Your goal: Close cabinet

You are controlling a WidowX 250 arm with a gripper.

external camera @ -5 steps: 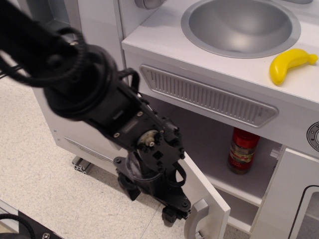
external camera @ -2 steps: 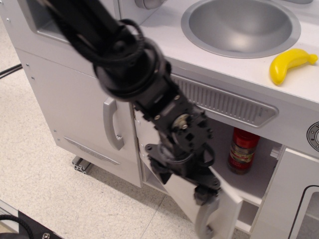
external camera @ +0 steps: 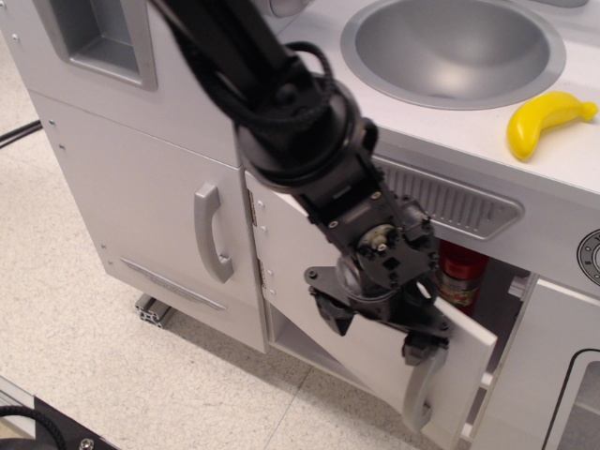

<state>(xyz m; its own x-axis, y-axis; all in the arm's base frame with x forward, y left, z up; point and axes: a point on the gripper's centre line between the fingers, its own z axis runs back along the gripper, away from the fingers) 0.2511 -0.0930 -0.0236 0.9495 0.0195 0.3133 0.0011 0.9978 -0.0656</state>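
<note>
Cabinet door partway shut

We press our gripper (external camera: pixel 394 323), grip state unclear, against the cabinet (external camera: pixel 309 272) door below the sink (external camera: pixel 450 47); a gap remains at right.

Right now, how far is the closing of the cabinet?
Partly done: the cabinet door is swung most of the way in. The gripper presses near its handle. A gap remains on the right, where the red bottle shows, so the last push is left.
</note>
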